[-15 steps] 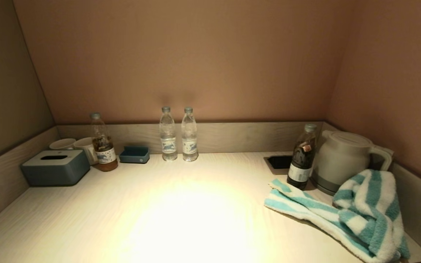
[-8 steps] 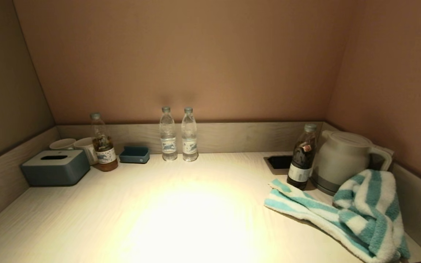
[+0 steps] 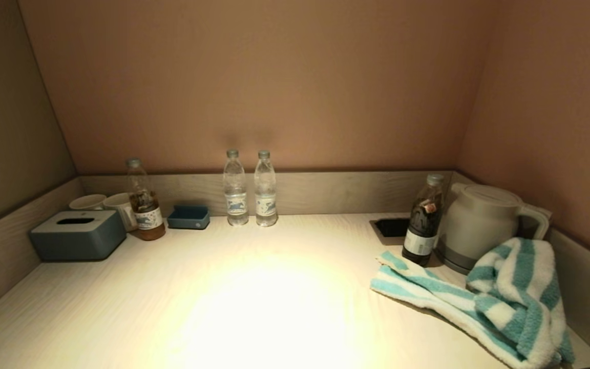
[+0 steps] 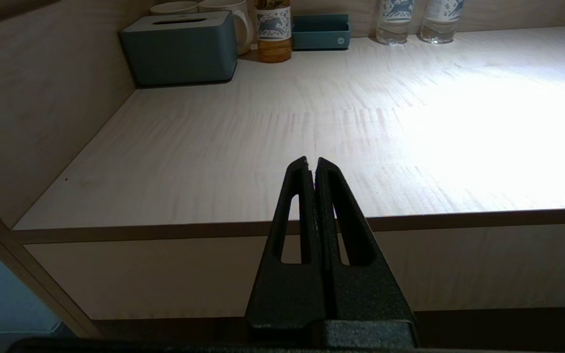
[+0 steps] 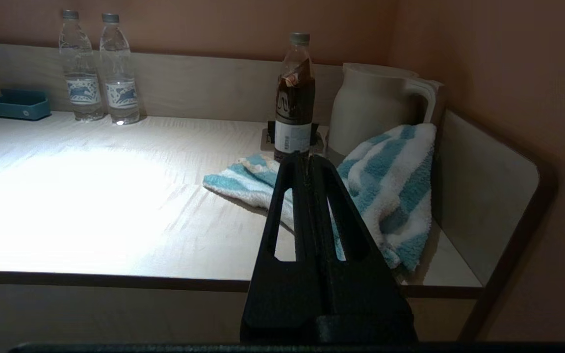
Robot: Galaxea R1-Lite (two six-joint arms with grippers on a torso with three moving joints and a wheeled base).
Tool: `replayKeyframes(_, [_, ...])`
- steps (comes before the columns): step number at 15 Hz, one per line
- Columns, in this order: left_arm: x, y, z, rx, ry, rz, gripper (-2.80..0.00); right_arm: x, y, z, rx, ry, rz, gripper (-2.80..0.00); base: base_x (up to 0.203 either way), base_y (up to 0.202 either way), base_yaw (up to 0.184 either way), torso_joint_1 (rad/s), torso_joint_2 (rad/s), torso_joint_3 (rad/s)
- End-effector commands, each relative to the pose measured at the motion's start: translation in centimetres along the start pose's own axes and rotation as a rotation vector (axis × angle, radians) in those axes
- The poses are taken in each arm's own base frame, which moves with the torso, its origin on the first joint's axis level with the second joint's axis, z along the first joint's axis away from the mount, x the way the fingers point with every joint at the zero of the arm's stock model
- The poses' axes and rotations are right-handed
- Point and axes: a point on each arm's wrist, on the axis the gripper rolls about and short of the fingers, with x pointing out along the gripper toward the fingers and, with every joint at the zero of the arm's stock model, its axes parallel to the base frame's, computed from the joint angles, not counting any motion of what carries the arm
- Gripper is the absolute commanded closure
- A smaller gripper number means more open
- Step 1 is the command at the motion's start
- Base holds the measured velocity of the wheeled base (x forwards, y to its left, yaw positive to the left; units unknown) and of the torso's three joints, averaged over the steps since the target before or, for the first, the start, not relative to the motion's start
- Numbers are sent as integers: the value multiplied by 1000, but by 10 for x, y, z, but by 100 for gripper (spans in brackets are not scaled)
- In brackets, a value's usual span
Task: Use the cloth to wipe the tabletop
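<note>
A teal-and-white striped cloth [image 3: 500, 297] lies bunched at the right end of the pale wooden tabletop [image 3: 254, 297], partly leaning against the white kettle [image 3: 479, 220]; it also shows in the right wrist view [image 5: 390, 186]. My right gripper [image 5: 308, 158] is shut and empty, held off the table's front edge, short of the cloth. My left gripper [image 4: 312, 162] is shut and empty, in front of the table's front edge near its left end. Neither gripper shows in the head view.
A dark bottle [image 3: 422, 220] stands by the kettle next to a black recess [image 3: 391, 227]. Two water bottles [image 3: 250, 188] stand at the back wall. A grey-blue tissue box [image 3: 77, 234], two cups [image 3: 104, 204], a tea bottle [image 3: 144, 201] and a blue tray [image 3: 188, 217] sit back left. Raised walls edge the table.
</note>
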Motion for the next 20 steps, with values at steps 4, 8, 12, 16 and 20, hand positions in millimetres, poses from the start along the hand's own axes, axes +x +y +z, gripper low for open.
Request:
replayKeyframes(4, [0, 0, 0, 0, 1, 1, 0, 11, 2, -33, -11, 50, 4, 0, 0, 0, 0, 0, 0, 0])
replayKeyframes(8, [0, 0, 0, 1, 1, -1, 0, 13, 2, -40, -11, 68, -2, 0, 0, 0, 0, 0, 0, 0])
replayKeyframes(12, [0, 0, 0, 0, 2, 1, 0, 14, 2, -50, -10, 102, -20, 0, 0, 0, 0, 0, 0, 0])
replayKeyframes(16, [0, 0, 0, 0, 1, 0, 0, 14, 2, -52, -6, 123, -20, 0, 0, 0, 0, 0, 0, 0])
replayKeyframes(20, [0, 0, 0, 0, 3, 1, 0, 13, 2, -55, 16, 156, -17, 0, 0, 0, 0, 0, 0, 0])
